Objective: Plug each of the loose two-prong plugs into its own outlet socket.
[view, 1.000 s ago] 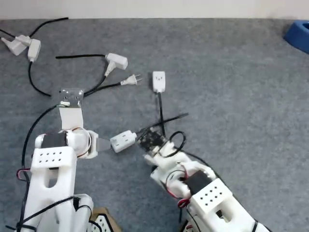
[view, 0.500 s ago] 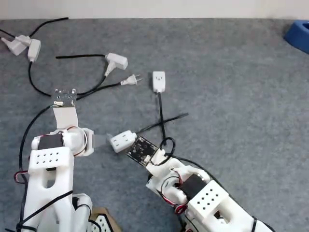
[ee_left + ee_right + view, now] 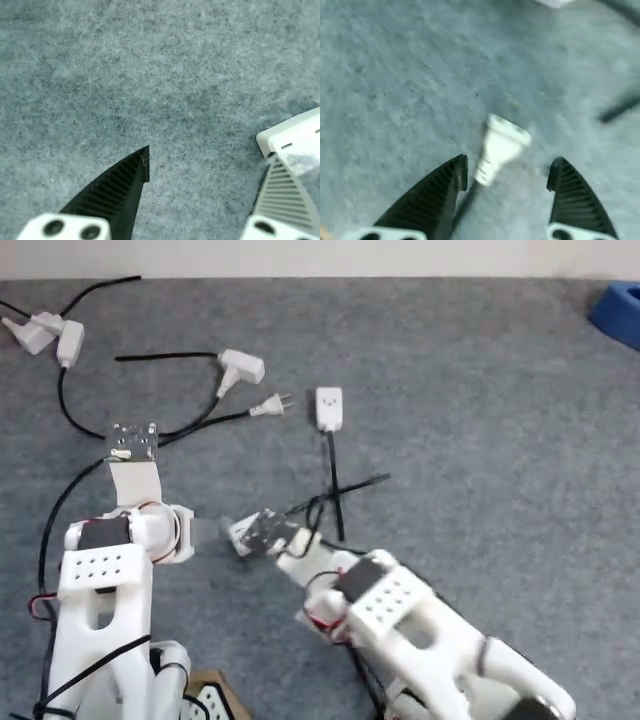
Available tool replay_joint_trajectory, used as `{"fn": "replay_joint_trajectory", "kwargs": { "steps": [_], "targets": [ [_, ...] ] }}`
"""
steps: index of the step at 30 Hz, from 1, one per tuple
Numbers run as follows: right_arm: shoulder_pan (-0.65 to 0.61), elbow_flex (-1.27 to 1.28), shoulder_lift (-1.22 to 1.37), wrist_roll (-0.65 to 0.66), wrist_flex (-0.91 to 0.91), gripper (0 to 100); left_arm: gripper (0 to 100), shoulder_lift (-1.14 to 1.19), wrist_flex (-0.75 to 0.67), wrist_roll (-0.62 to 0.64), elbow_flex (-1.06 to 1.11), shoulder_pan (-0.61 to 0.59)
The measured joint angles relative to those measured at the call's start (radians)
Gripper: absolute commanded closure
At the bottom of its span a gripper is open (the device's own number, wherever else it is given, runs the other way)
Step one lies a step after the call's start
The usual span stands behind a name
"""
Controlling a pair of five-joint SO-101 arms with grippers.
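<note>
Both wide open: left pincer (image 3: 210, 151) seemingly touches socket (image 3: 295, 132), right pincer (image 3: 510, 159) above plug (image 3: 502, 140).

rough matt grey felt cloth (image 3: 150, 75) lies under a smooth white plastic plug (image 3: 502, 142) and black cord (image 3: 331, 455).

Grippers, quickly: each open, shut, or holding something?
Left gripper: open, holding nothing.
Right gripper: open, nothing gripped; a white connector lies beneath it.
</note>
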Motion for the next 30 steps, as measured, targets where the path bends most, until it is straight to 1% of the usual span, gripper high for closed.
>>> {"fn": "replay_joint_trajectory", "kwargs": {
  "steps": [3, 7, 9, 13, 16, 22, 27, 30],
  "targets": [
    [-0.051, -0.002, 0.124, -0.040, -0.077, 74.6, 65, 0.000, 0.000, 0.000, 0.000, 0.000],
    [-0.054, -0.011, 0.183, -0.055, -0.104, 74.6, 65, 0.000, 0.000, 0.000, 0.000, 0.000],
    [-0.025, -0.014, 0.204, -0.058, -0.107, 74.6, 65, 0.000, 0.000, 0.000, 0.000, 0.000],
    [0.071, -0.046, 0.250, -0.107, -0.106, 74.6, 65, 0.000, -0.023, 0.000, 0.009, 0.000],
    [0.098, -0.110, 0.302, -0.121, -0.057, 74.6, 65, 0.000, -0.031, 0.000, 0.009, 0.000],
    [0.094, -0.229, 0.431, -0.138, 0.015, 74.6, 65, 0.000, -0.034, 0.000, 0.009, 0.000],
    [0.089, -0.315, 0.462, -0.141, 0.130, 74.6, 65, 0.000, -0.034, 0.000, 0.009, 0.000],
    [0.107, -0.347, 0.463, -0.141, 0.187, 74.6, 65, 0.000, -0.034, 0.000, 0.009, 0.000]
  ]
}}
